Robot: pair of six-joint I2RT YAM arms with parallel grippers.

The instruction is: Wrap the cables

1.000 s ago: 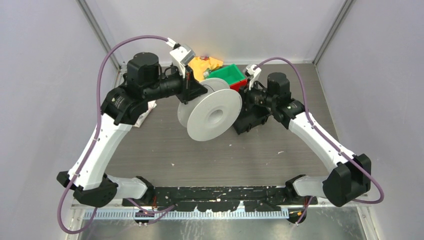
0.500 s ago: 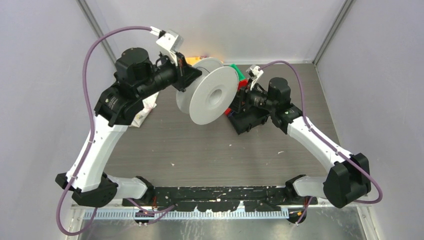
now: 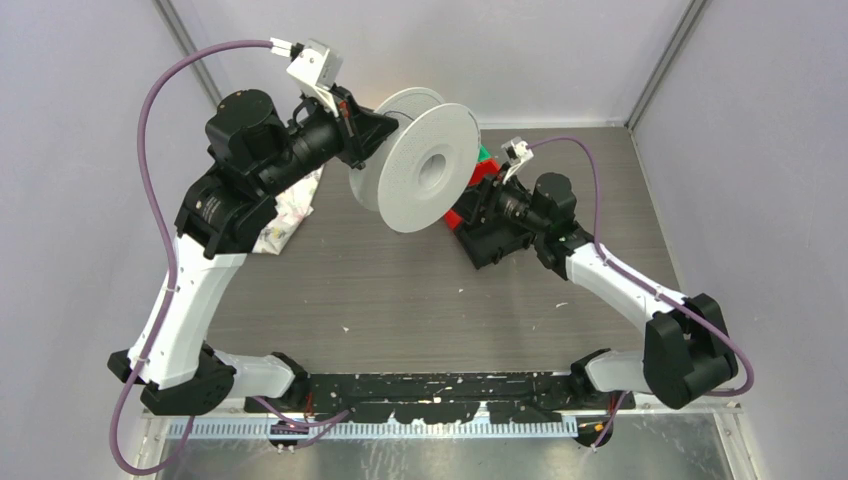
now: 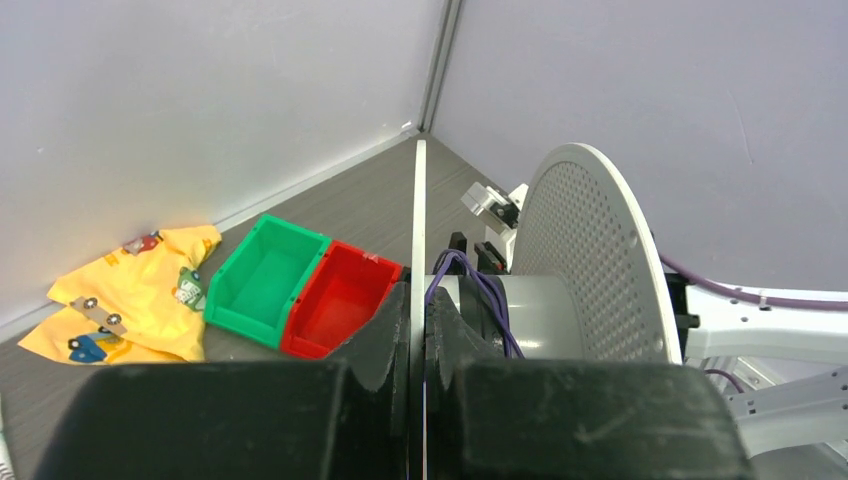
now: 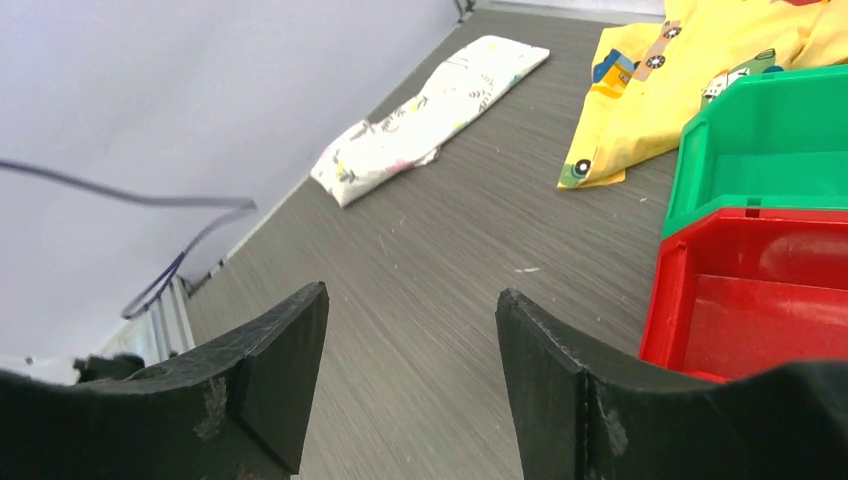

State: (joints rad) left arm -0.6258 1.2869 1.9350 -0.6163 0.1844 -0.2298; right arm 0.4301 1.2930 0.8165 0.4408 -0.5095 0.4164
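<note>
**Spool up in the left, right jaws wide and waiting**

I start with the worktop [image 3: 400, 290], dark grey with a wood-grain texture and bare across the middle. Above its far part the left arm [image 3: 200, 280] holds the spool [image 3: 430, 170] clear of the surface. It's pale grey hard plastic with two broad round flanges, and the wrist view shows one flange peppered with fine holes. The left jaws are pinched tight on the thin edge of the other flange.

The spool's axis runs roughly level, far-left to near-right, so its flat face looks out toward me and the right arm [image 3: 620, 285]. This is what the next move turns on. The right jaws sit low, just right of the spool and below it. They are spread wide with nothing between them, and they look along the worktop, not up at the hub. It's the free arm and the nearer one, so my guess is it feeds the wire.

Behind are a green bin [image 4: 262, 280] and a red bin [image 4: 340, 300], rigid plastic, side by side and touching. A soft yellow printed cloth [image 4: 130, 290] lies left of them and a white patterned cloth [image 5: 430, 115] further left.

Smallest are the cables [image 4: 480, 285], thin glossy purple wire with a few loose turns arching over the smooth hub between the flanges. I can't make out a free end.
</note>
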